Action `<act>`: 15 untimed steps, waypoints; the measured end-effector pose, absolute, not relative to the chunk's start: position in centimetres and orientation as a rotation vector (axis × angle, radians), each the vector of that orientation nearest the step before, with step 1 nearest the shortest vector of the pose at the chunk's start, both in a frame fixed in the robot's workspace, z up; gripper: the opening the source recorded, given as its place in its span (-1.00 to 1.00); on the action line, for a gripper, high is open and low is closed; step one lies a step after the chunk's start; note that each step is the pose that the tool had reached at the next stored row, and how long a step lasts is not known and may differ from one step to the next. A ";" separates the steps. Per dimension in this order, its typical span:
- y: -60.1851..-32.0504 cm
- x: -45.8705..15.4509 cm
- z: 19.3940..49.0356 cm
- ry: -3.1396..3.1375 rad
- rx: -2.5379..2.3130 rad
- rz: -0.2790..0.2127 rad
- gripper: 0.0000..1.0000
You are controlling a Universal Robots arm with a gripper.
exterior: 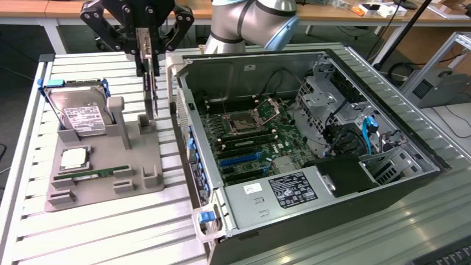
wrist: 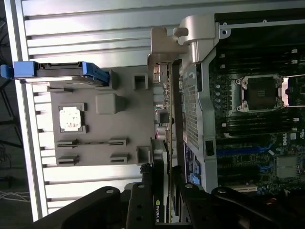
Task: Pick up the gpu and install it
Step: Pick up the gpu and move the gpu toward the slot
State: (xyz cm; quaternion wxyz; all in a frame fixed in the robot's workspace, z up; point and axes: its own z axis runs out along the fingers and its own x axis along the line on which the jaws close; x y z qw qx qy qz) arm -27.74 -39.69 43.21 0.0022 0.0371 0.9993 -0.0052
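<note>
Aluminium slats make up the table (exterior: 88, 232), which carries everything else. On it, toward the exterior view's right, lies a dark computer case (exterior: 331, 221) on its side with its panel off, so the green circuit board (exterior: 250, 132) inside shows. A silver and blue robot arm (exterior: 250, 22) stands behind the case.

Beside the case, on the exterior view's left, sits a grey holder tray (exterior: 103, 160). A silver hard drive (exterior: 85, 116) with a white label leans in blue brackets at the tray's far end.

The graphics card (exterior: 150, 88) hangs upright and edge-on between the tray and the open side of the case, over the tray's edge nearest the case. Its lower end is at a grey post of the tray; whether the two touch cannot be told. In the wrist view its silver bracket is at the end away from the fingers.

The black gripper (exterior: 147, 61) is clamped on the upper end of the card, one finger on each flat face.

A square processor chip (exterior: 74, 159) lies in the tray near the hard drive, and a narrow green memory stick (exterior: 92, 175) lies just beside the chip.
</note>
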 end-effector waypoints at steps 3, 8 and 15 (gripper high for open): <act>-39.7 -27.6 43.2 3.135 0.116 -0.016 -0.47; -39.7 -27.4 43.2 3.135 0.116 -0.016 -0.47; -39.7 -27.0 43.2 3.135 0.116 -0.016 -0.47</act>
